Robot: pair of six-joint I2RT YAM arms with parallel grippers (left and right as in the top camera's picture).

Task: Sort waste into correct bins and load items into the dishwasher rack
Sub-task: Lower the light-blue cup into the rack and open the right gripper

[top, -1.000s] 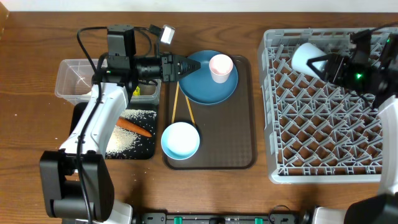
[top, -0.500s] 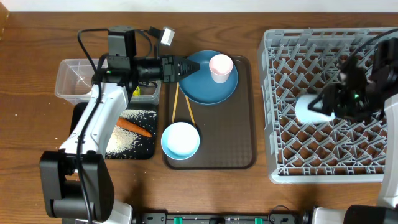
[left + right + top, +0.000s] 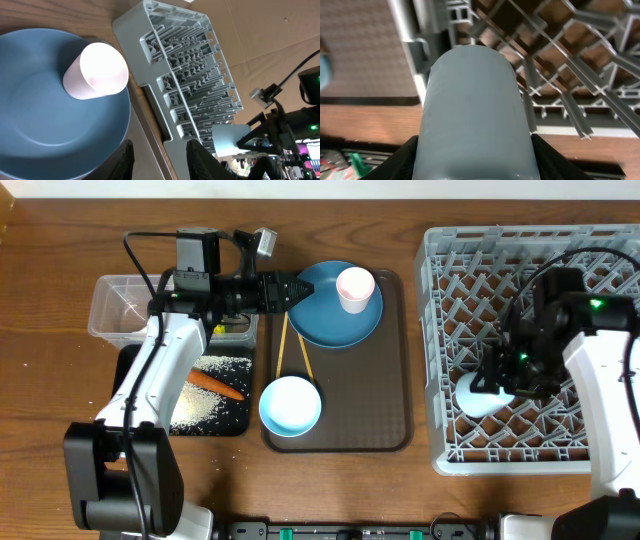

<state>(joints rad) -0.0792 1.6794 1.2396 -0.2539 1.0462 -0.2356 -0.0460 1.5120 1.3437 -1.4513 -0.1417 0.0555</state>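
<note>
A: Holding what, that right gripper (image 3: 500, 380)?
B: Clamped on the light blue cup (image 3: 475, 110), low over the dishwasher rack (image 3: 520, 461) beneath it. Released tilted, it could roll or wedge crooked between pegs.
A: Left gripper (image 3: 161, 162)?
B: Parted, empty, pinkish-white cup (image 3: 95, 70) just ahead.

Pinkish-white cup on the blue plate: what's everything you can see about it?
The pinkish-white cup is small, plain and handleless, smooth like plastic, widening toward its mouth. It looks empty and stands upright, mouth up, on the large round blue plate, close to the plate's rim. Nothing but the plate touches it.
</note>
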